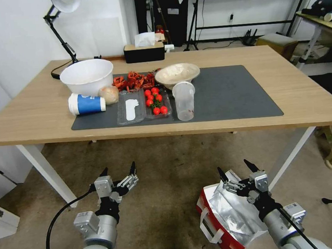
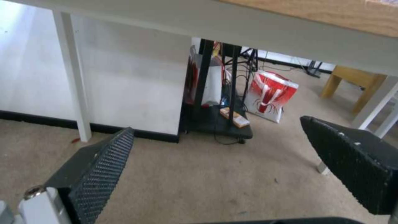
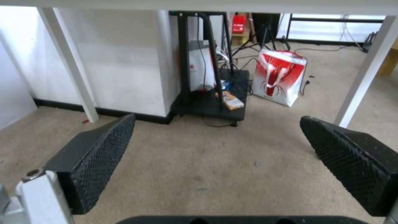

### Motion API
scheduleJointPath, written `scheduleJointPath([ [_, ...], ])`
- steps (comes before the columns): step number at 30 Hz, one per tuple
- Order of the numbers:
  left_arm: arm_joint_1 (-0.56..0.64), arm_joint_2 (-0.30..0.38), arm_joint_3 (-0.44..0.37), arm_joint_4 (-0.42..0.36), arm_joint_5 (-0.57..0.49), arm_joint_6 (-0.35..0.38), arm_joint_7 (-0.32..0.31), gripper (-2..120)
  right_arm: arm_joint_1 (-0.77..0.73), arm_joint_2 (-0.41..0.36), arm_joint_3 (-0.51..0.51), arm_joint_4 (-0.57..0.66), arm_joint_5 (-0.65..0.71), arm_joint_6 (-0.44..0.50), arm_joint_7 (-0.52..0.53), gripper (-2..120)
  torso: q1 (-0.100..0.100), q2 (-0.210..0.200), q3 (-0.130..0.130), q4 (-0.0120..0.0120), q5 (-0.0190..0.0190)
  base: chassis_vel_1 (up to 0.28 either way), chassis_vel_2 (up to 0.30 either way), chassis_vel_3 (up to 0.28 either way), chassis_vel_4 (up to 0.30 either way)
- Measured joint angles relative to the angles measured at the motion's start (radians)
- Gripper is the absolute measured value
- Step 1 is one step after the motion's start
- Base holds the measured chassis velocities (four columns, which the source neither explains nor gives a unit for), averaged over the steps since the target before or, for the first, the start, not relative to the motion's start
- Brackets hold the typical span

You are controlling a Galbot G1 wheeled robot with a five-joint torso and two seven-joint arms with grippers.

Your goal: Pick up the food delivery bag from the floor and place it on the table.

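Red-and-white boxy food delivery bag (image 1: 223, 221) with silver foil lining rests on the carpet at 5 o'clock of the head view, beneath the right gripper (image 1: 234, 169), whose fingers stand apart, empty. Left gripper (image 1: 118, 169) hovers at 7 o'clock, fingers likewise apart. Light-wood table (image 1: 39, 115) with dark grey mat (image 1: 232, 92) stands at 12 o'clock

Both arms reach forward and low, side by side and well apart, below the near edge of the table (image 1: 212, 126). The left gripper (image 1: 118, 170) points ahead with its two black fingers spread wide and nothing between them; a black cable loops from its wrist. The right gripper (image 1: 235, 168) is held at about the same height, its fingers equally spread and empty, angled slightly toward the left.
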Motion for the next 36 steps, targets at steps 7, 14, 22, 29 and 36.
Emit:
scheduleJointPath([
  [7, 0.003, -0.002, 0.000, 0.000, 0.006, -0.004, 0.000, 100, -0.003, -0.002, 0.000, 0.000, 0.000, -0.006, -0.011, 100, -0.010, -0.024, -0.014, -0.0001, 0.0001, 0.000, 0.000, 0.000, 0.000],
  [14, 0.005, -0.004, 0.001, 0.000, 0.008, -0.005, 0.001, 100, -0.002, -0.001, 0.000, -0.002, -0.001, -0.007, -0.013, 100, -0.022, -0.052, -0.030, -0.0001, 0.0000, 0.000, 0.000, 0.000, 0.000],
  [22, 0.007, -0.002, 0.001, 0.002, 0.008, -0.006, 0.002, 100, -0.002, -0.001, -0.001, -0.008, -0.002, -0.006, -0.014, 100, -0.036, -0.091, -0.055, -0.0001, 0.0000, 0.000, 0.000, 0.000, 0.000],
  [29, 0.008, -0.002, 0.001, 0.004, 0.008, -0.006, -0.002, 100, 0.002, -0.002, -0.002, -0.015, -0.001, -0.006, -0.014, 100, -0.047, -0.122, -0.074, 0.0000, 0.0000, 0.000, 0.000, 0.000, 0.000],
  [36, 0.005, -0.002, 0.001, 0.009, 0.005, -0.006, -0.004, 100, 0.004, -0.002, -0.003, -0.023, -0.001, -0.006, -0.016, 100, -0.059, -0.152, -0.093, -0.0001, 0.0000, 0.000, 0.000, 0.000, 0.000],
])
